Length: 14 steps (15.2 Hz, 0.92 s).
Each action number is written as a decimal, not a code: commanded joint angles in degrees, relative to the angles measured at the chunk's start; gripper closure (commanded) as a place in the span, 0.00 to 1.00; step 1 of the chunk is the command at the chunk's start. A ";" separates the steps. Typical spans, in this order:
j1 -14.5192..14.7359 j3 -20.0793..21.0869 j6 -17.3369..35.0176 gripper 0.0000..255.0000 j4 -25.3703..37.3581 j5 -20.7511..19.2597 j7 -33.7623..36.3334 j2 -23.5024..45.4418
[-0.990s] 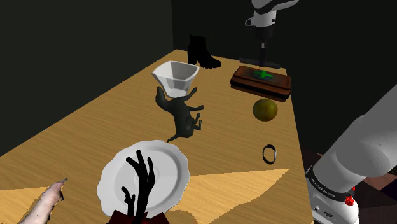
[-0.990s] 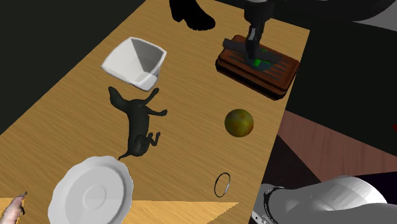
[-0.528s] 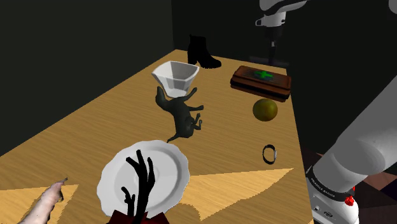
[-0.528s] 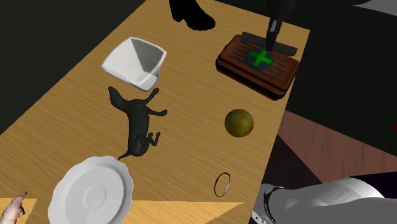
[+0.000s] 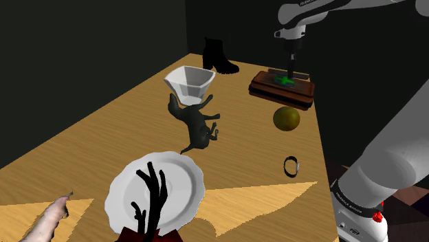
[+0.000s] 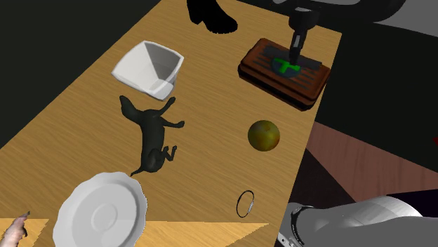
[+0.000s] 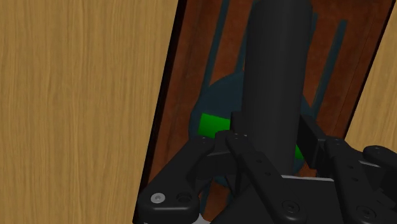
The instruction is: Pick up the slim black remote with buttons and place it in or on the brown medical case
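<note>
Placing step: black remote [image 7: 280, 63] over brown case [image 5: 265, 87].
Hand [image 7: 273, 137] clamps remote above case, shoulder view's one o'clock; next, probably lower and release.

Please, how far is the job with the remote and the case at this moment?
Done: the remote is picked up, clasped in the gripper. In hand: it is held right over the brown case, contact unclear. Left: to set it down and release it.
</note>
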 commanded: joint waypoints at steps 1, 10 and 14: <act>-0.08 -0.07 1.58 1.00 -1.23 0.01 0.10 0.32; -0.10 -0.09 2.19 0.00 -1.70 0.03 0.16 0.46; -0.10 -0.09 2.19 0.00 -1.70 0.03 0.16 0.46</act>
